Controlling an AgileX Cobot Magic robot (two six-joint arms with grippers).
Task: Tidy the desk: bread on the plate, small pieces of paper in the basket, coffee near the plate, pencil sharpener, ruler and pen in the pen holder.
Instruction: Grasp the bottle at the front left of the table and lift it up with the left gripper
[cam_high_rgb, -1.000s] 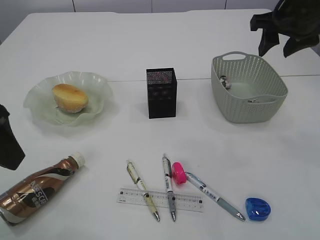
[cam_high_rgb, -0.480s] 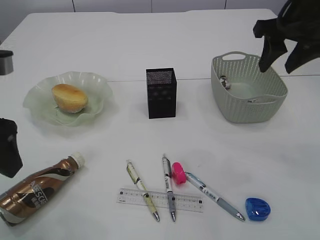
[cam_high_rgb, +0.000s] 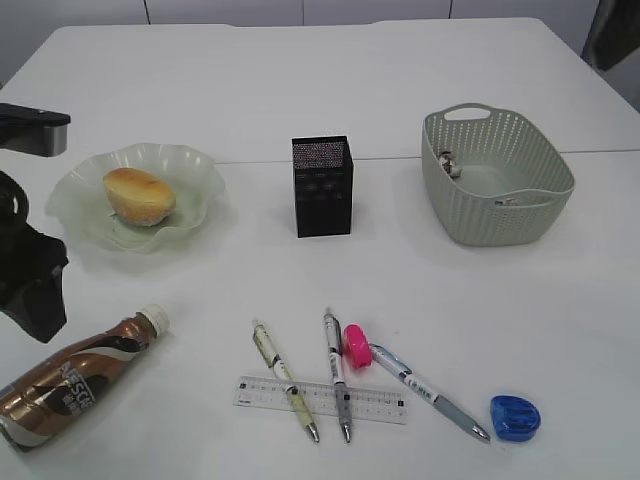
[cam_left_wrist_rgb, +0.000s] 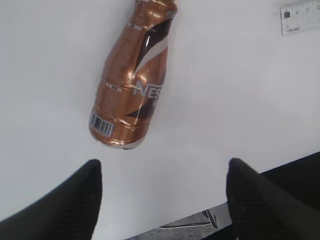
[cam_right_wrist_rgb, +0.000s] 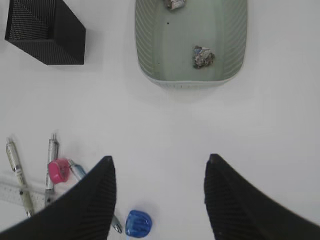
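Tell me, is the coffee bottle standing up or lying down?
Lying down. The coffee bottle rests on its side on the table, cap toward the plate.

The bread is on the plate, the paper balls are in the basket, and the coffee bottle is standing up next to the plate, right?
Not quite. The coffee bottle is lying on its side on the table, in front of the plate, not standing up; the exterior view shows this. The rest holds: the bread sits on the plate, and the right wrist view shows the paper balls inside the basket.
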